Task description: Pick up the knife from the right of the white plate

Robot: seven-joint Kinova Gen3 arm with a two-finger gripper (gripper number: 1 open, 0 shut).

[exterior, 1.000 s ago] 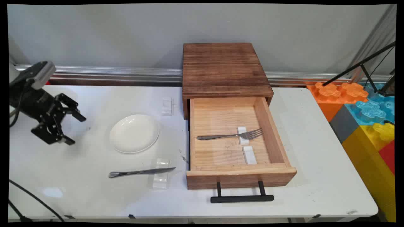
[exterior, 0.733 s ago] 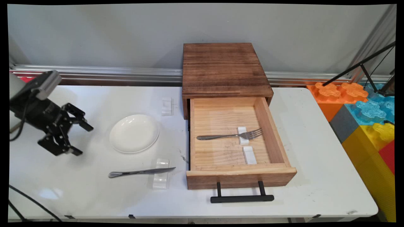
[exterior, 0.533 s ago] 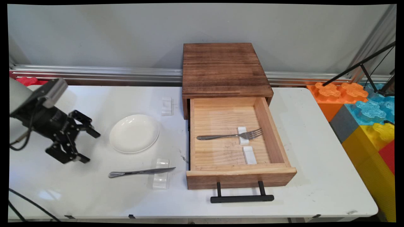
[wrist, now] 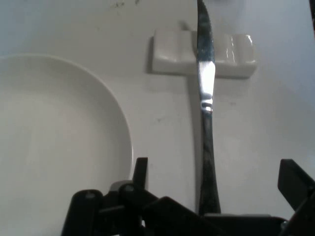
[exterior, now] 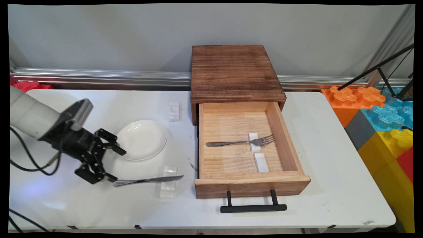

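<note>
gripper point(exterior: 114, 165) is wide open, holding nothing, fingers either side of the knife point(exterior: 148, 180) handle end but not closed on it; hand view shows the handle running up btwn the two fingers point(wrist: 140, 172) w/ gaps both sides. vs a sec ago the gripper has come in from the table's far left, down & toward the knife, now right at its handle tip, so it has gone from well apart to straddling. knife hasn't moved: blade lies across a small white rest point(exterior: 168, 185), handle on the table point(exterior: 99, 205). plate point(exterior: 141, 139) just beside, upper finger over its near-left rim. further right: open wood drawer point(exterior: 244, 185) w/ fork point(exterior: 241, 142) inside on another rest, box point(exterior: 234, 71) above it.
</note>
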